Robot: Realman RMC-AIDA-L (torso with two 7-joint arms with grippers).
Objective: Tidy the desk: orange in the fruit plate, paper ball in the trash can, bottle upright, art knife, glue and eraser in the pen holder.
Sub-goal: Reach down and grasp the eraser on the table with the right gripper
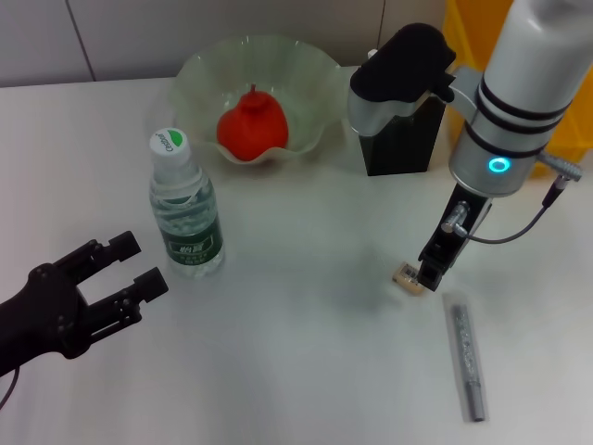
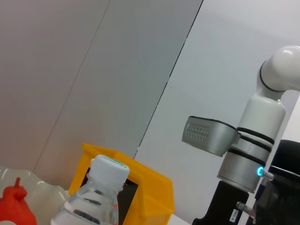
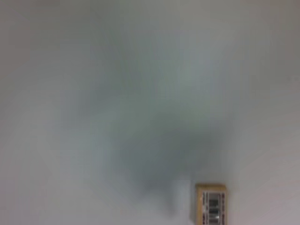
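The orange [image 1: 252,123], reddish with a small stem, lies in the translucent fruit plate [image 1: 199,72] at the back. A clear bottle [image 1: 185,218] with a white cap stands upright left of centre; its cap [image 2: 110,168] shows in the left wrist view. The small tan eraser [image 1: 406,276] lies on the table, just left of my right gripper [image 1: 432,271], which points straight down; the right wrist view shows the eraser [image 3: 211,204] with a barcode label. A slim grey art knife [image 1: 466,358] lies flat nearby. The black pen holder [image 1: 403,141] stands behind. My left gripper [image 1: 139,265] hovers open at the lower left. Paper ball and glue are out of view.
A yellow bin [image 1: 468,37] stands behind the pen holder at the back right, also seen as the yellow bin [image 2: 140,187] in the left wrist view. My right arm [image 1: 519,83] reaches down to the right of the pen holder.
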